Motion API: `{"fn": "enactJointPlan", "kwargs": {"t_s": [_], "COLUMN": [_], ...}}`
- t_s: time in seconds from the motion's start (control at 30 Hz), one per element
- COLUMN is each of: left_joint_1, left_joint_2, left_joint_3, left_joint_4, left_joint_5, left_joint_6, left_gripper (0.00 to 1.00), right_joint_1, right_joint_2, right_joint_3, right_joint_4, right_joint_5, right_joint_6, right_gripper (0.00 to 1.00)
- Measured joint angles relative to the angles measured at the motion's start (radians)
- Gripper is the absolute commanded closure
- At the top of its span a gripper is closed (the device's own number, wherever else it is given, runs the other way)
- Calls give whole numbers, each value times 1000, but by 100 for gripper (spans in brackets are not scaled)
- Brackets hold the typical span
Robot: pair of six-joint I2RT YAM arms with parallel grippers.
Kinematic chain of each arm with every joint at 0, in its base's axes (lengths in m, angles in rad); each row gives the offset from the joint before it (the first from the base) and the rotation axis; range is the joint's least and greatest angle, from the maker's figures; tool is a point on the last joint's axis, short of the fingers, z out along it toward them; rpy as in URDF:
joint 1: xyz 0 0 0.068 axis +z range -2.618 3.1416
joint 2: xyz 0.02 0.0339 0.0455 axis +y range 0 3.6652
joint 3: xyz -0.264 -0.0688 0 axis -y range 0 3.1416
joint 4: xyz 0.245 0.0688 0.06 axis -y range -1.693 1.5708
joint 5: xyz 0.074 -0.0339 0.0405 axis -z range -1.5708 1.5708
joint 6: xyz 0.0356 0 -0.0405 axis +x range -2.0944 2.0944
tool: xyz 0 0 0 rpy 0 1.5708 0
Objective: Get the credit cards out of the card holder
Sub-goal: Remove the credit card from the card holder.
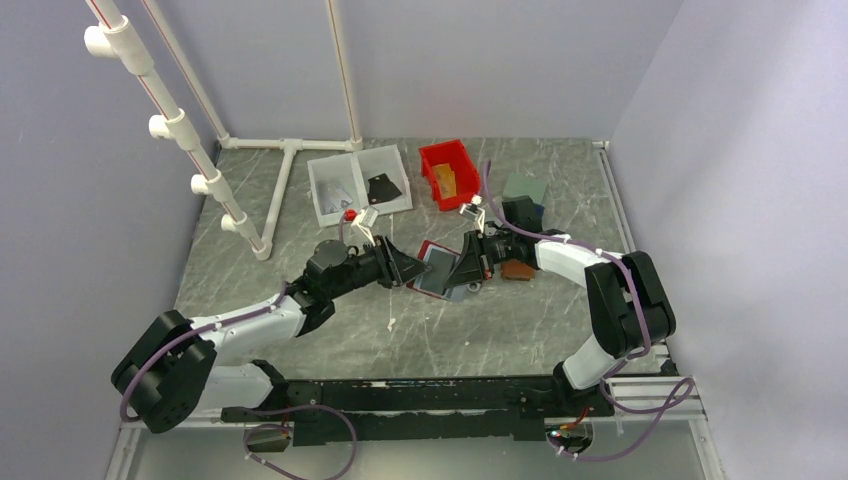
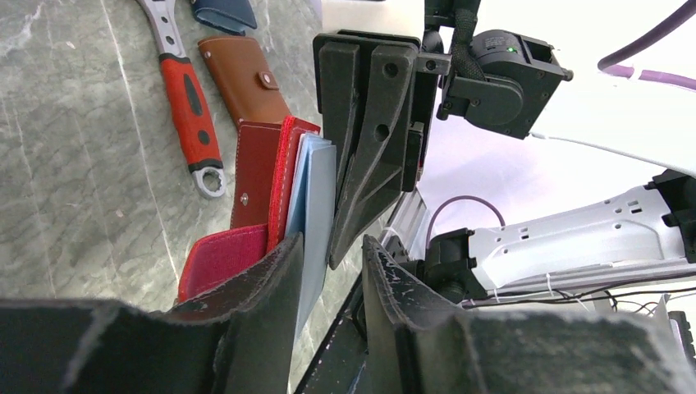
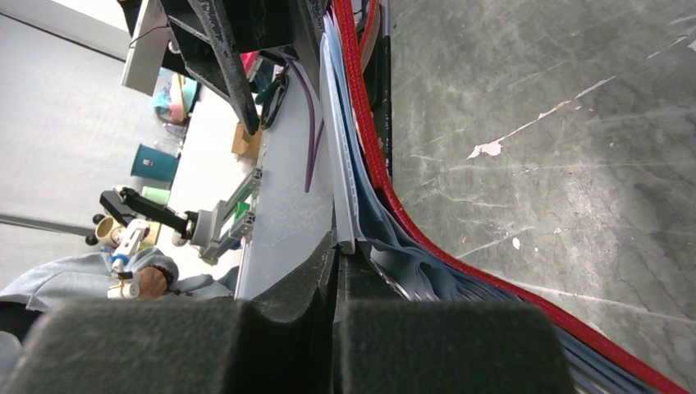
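Both jaws of the right gripper (image 3: pixel 336 256) are pressed shut on a thin, pale inner sleeve panel of the card holder (image 2: pixel 283 176). The left gripper (image 2: pixel 328 275) is parted, with the holder's flap lying loosely between. The holder is positioned mid-table (image 1: pixel 250 250). Extraction is in hand. Next, the holder must be clamped and a card drawn straight out.
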Motion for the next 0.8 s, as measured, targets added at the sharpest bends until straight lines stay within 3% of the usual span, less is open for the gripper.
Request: {"fn": "enactJointPlan", "kwargs": {"t_s": [0.17,0.33,0.8], "left_joint_1": [5,10,42], "left_joint_2": [0,7,-32], "left_joint_3": [0,0,-48], "left_joint_4": [-14,-14,-4], "left_joint_5": [11,23,36], "left_joint_6": [-2,-10,-25], "left_gripper": [73,100,100], "right_joint_1": [1,0,4], "right_joint_2": [0,0,8], "right_joint_3": [0,1,1], "right_joint_4": [-15,-31,-54], "right_joint_5": [-3,-13,-24], "right_joint_6": [-15,-24,-56], "right_gripper": [100,100,100]}}
